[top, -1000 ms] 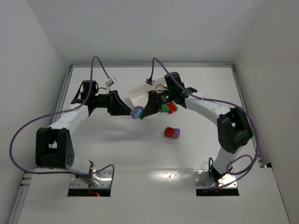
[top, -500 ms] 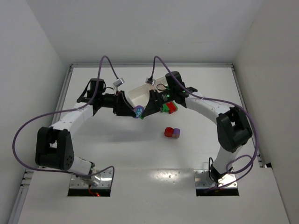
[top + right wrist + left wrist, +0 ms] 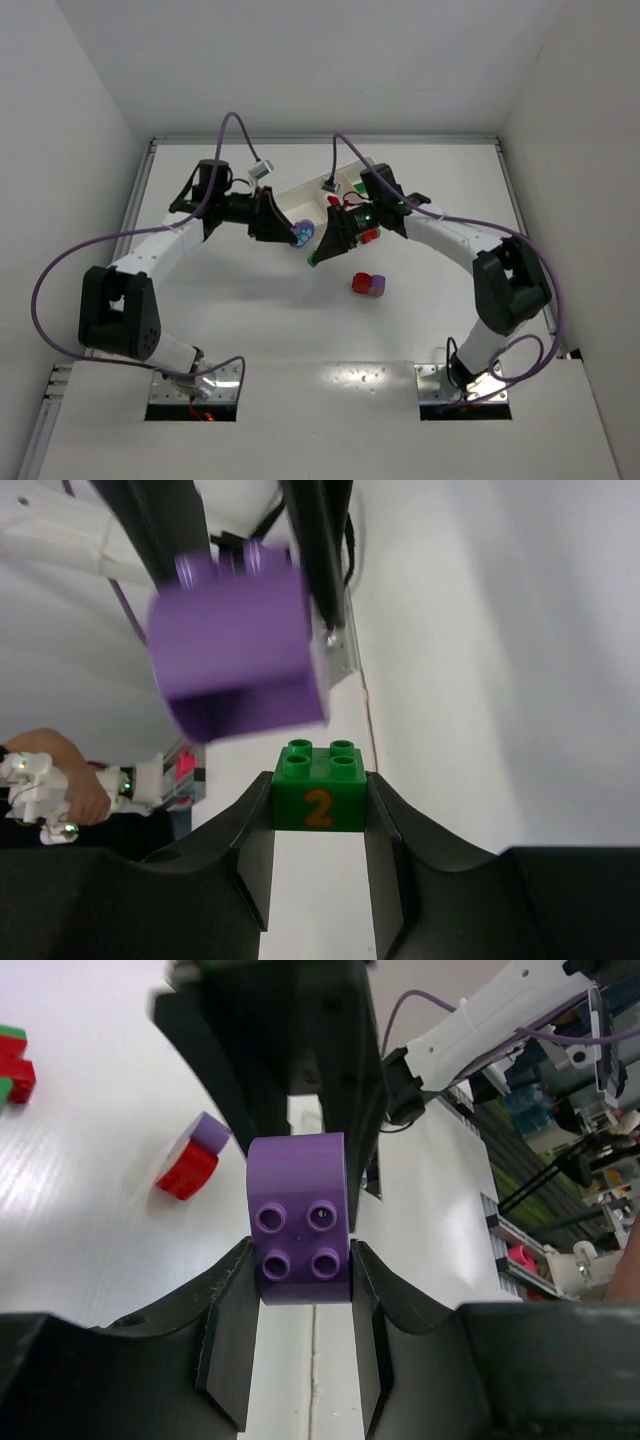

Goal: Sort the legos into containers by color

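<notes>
My left gripper (image 3: 303, 1265) is shut on a purple lego (image 3: 303, 1215), studs facing its camera; from above the purple lego (image 3: 302, 234) hangs over the table just in front of the white tray (image 3: 290, 200). My right gripper (image 3: 320, 815) is shut on a green lego (image 3: 320, 800) marked with a "2"; from above the green lego (image 3: 316, 260) sits just below and right of the purple one, a small gap between them. The tray's containers are partly hidden behind both arms.
A joined red and purple lego pair (image 3: 367, 285) lies on the table right of centre, also in the left wrist view as the red and purple pair (image 3: 190, 1160). More red and green legos (image 3: 369, 237) show beside the right wrist.
My left gripper moved right and shut on the purple lego. The right gripper drew back toward the near side with the green lego, and the two legos came apart.
</notes>
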`<action>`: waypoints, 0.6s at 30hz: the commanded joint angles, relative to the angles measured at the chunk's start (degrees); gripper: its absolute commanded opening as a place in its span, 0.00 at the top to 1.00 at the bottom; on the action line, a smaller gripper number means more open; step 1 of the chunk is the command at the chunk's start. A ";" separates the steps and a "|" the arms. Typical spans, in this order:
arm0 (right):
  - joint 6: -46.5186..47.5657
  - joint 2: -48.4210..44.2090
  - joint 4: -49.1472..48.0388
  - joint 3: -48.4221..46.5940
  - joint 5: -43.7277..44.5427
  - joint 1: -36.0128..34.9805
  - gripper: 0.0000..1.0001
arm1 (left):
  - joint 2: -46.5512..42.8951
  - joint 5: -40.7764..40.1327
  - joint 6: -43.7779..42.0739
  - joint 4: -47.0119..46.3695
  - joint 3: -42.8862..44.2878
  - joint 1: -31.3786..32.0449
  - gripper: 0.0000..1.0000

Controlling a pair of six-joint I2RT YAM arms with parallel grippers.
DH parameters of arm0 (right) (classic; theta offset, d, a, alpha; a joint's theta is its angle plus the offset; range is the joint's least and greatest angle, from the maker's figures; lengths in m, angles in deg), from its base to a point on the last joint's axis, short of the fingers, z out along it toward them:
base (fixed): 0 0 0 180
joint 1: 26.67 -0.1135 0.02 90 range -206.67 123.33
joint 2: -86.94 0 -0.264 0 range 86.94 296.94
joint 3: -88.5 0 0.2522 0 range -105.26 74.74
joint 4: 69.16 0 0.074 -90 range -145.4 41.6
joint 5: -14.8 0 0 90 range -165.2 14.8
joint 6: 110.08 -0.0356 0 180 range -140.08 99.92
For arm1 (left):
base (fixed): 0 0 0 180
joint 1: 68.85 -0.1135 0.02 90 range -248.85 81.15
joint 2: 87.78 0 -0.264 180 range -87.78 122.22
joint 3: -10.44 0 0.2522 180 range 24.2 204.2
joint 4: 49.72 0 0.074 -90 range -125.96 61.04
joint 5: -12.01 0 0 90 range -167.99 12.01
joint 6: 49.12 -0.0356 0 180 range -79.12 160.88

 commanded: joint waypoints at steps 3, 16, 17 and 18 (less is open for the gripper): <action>11.12 -7.66 7.45 2.88 3.02 0.47 1.00 | 4.51 0.79 -2.55 -1.99 6.64 -0.02 1.00; 9.65 -11.79 8.16 4.56 15.59 8.11 1.00 | 14.44 -40.39 5.18 0.29 17.98 0.51 1.00; 8.95 -11.79 8.16 4.55 16.29 8.64 1.00 | 14.45 -43.14 6.05 0.29 17.99 1.29 1.00; 8.94 -11.79 8.16 4.55 17.60 9.43 1.00 | 14.45 -45.77 7.37 0.29 17.99 2.17 1.00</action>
